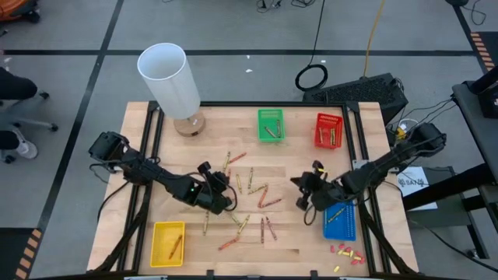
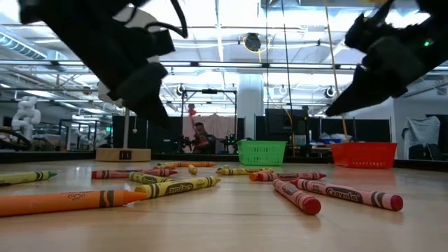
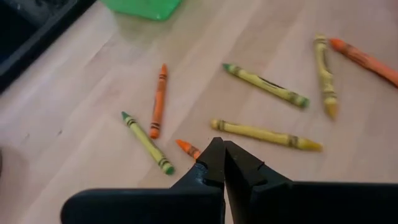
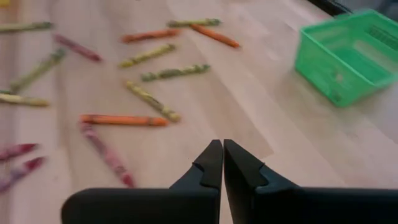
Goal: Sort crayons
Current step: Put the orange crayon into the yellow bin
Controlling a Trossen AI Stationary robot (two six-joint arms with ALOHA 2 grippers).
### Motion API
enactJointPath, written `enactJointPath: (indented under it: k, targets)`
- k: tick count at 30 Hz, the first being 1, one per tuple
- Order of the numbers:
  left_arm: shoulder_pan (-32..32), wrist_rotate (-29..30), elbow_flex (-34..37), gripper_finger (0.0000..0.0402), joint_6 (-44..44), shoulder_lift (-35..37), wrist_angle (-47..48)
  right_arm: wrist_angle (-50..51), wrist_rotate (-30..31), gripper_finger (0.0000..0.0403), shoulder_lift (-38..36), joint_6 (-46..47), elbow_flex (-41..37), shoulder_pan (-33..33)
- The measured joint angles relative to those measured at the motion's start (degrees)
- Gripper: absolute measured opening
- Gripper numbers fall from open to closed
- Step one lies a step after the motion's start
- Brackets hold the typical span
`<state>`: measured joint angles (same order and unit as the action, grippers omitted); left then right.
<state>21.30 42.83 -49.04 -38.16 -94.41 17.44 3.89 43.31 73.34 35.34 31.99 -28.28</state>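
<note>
Crayons in red, orange, olive-yellow and brown lie scattered flat on the wooden table's middle; they also show in the low view. My left gripper is shut and hangs above the left part of the scatter, holding nothing that I can see. In the left wrist view an orange crayon's tip on the table runs out of sight behind the fingers. My right gripper is shut and empty above bare wood to the right of the crayons; it also shows in its wrist view.
A green basket and a red basket stand at the far side, a yellow basket near left and a blue basket near right, each with crayons inside. A white cylinder stands far left. Tiny red and yellow stubs lie near right.
</note>
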Motion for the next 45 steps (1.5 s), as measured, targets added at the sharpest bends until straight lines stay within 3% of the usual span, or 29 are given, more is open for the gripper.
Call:
enactJointPath:
  k: [7,13,19,24,32,38,43,45]
  targets:
    - [-7.2,-3.9,0.0,0.0067,-0.6,0.0,-0.1,-0.2,0.0,0.0000,0.0,-4.0,0.0,-1.9]
    - [-8.2,-4.0,0.0,0.0112,-3.7,0.0,-0.4,-0.2,0.0,0.0000,0.0,-4.8,0.0,-1.8]
    - [-5.6,-4.9,0.0,0.0116,-4.7,-1.0,-0.2,-0.2,0.0,0.0000,0.0,-4.6,0.0,-1.8]
    - [-6.1,0.3,-0.1,0.0116,1.3,-0.7,-0.6,-0.2,0.0,0.0000,0.0,-4.6,0.0,-1.8]
    - [-9.5,-1.3,-1.8,0.0116,6.9,-0.7,-0.6,-0.2,0.1,0.0000,0.0,-6.4,0.0,-1.8]
    - [-10.1,-3.4,-1.7,0.0116,5.8,-0.7,-2.7,-0.2,0.1,0.0000,0.0,-6.2,0.0,-1.8]
    - [-12.1,-3.6,-1.7,0.0117,13.6,-0.7,-4.8,-0.2,0.1,0.0000,0.0,-6.1,0.0,-1.8]
    - [-13.8,-7.0,-1.7,0.0124,14.9,-0.7,-6.9,-0.2,0.1,0.0000,0.0,-6.1,0.0,-1.8]
